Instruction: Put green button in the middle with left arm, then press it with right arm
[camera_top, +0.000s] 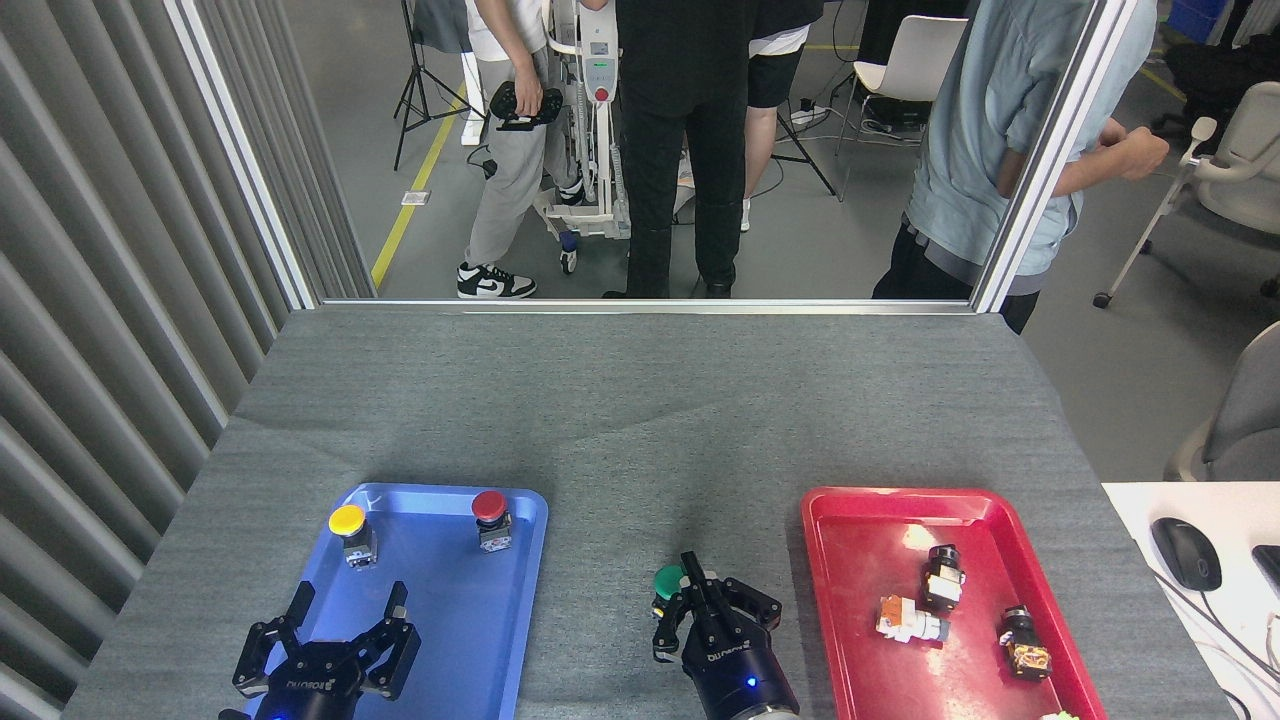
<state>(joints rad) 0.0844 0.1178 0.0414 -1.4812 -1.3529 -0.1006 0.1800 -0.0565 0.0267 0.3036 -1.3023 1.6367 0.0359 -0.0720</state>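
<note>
Head view, blue tray (470, 630) holding yellow button (348, 521), red button (489, 506)

One head camera looks forward and down over the table (640, 400).

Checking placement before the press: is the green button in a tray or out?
Out: the green button stands on bare grey cloth between both trays.
</note>
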